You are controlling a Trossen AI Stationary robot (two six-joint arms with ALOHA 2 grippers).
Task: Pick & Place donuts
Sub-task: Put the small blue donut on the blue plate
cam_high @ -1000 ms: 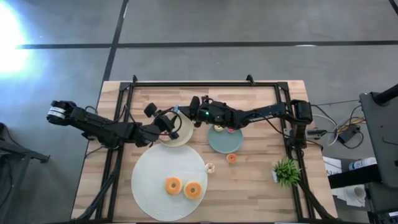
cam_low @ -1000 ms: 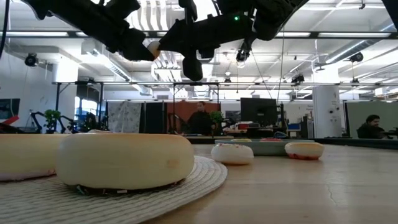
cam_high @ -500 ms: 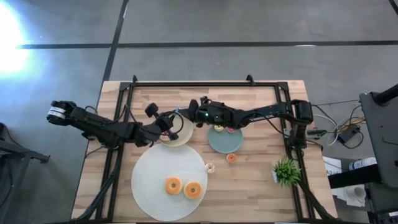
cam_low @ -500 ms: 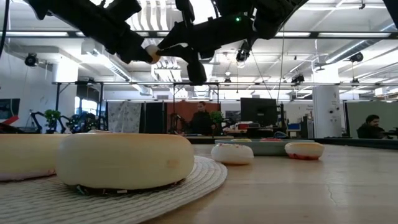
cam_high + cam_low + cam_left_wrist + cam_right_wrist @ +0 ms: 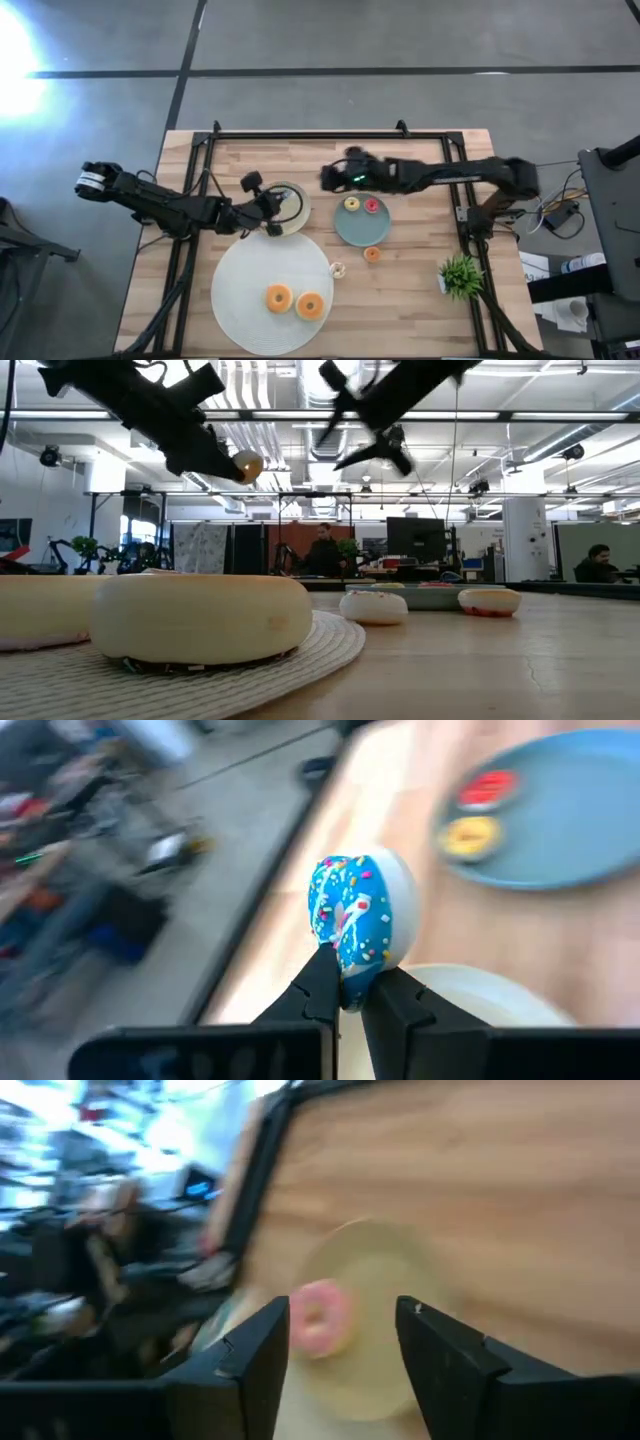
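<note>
My left gripper hangs above the cream plate, shut on a blue-frosted, sprinkled donut, which the low view shows as a tan lump. My right gripper stands open farther right with nothing between its fingers. Past them its wrist view shows a pink ring before the cream plate; whether it lies there I cannot tell. Two orange donuts lie on the white mat. A yellow and a red tiny donut lie on the teal plate. My left gripper pinches the donut's rim between its two fingers, one on the frosted face and one on the plain face. The fingers come from the table's left. The donut stands on edge beyond the fingertips, lifted clear above the cream plate.
A tiny orange donut lies on the bare wood near the teal plate, and a whitish one at the mat's right rim. A small green plant stands near the right edge. A black frame runs along the table's far and side edges.
My left gripper has shut on the donut that my right gripper held over the cream plate. My right gripper has opened, let go and drawn back toward the table's right edge. My left gripper has carried the donut slightly toward the near side.
</note>
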